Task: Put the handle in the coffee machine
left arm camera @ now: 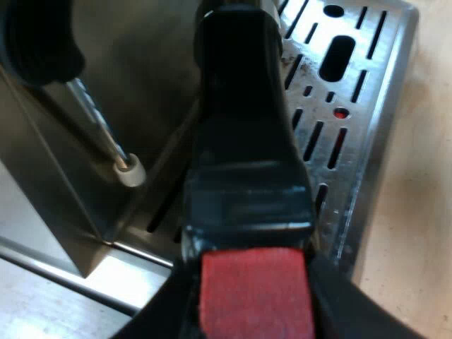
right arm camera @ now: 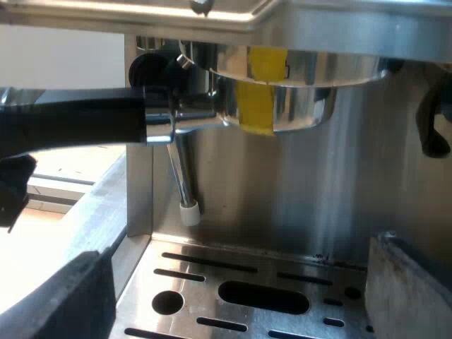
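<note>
The holder's dark handle (left arm camera: pixel 244 141) runs away from me over the drip tray (left arm camera: pixel 367 92), and its red end (left arm camera: pixel 254 293) sits between the fingers of my left gripper (left arm camera: pixel 254 304), which is shut on it. From under the machine, the metal holder (right arm camera: pixel 282 95), marked with yellow tape, sits up against the brew head, its handle (right arm camera: pixel 78 120) sticking out sideways. My right gripper (right arm camera: pixel 240 300) hangs open low over the drip tray (right arm camera: pixel 233 282), holding nothing. A dark part of the other arm (right arm camera: pixel 14 191) shows at the handle's outer end.
The steam wand (right arm camera: pixel 182 180) with its white tip (left arm camera: pixel 131 171) hangs beside the holder, close to the machine's steel side wall (left arm camera: pixel 49 183). A black lever (right arm camera: pixel 432 127) shows on the machine's front. Pale tabletop (left arm camera: pixel 417 233) borders the tray.
</note>
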